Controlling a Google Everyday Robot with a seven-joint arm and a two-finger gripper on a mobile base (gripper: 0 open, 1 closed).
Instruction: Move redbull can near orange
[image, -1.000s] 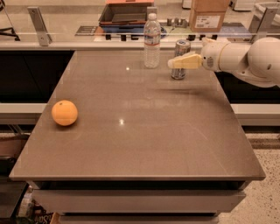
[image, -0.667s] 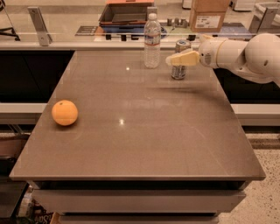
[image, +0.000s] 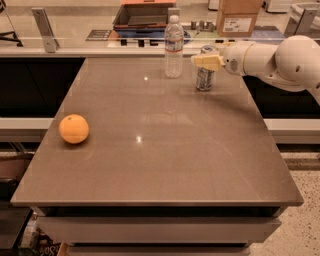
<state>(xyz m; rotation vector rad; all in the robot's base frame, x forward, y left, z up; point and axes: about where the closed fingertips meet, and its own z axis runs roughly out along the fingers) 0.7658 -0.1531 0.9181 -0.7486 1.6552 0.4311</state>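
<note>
The redbull can (image: 204, 79) stands upright at the far right of the brown table (image: 165, 150). It is slim and silver-grey with dark markings. My gripper (image: 206, 61) reaches in from the right on a white arm (image: 270, 59) and sits at the can's upper half, covering part of it. The orange (image: 74, 128) lies near the table's left edge, far from the can.
A clear plastic water bottle (image: 174, 46) stands just left of the can at the table's back. Behind the table run a counter with a dark tray (image: 142, 15) and a cardboard box (image: 239, 17). The brown table ends at right.
The gripper has shifted slightly to the left along the can. The can, the bottle and the orange stay where they were.
</note>
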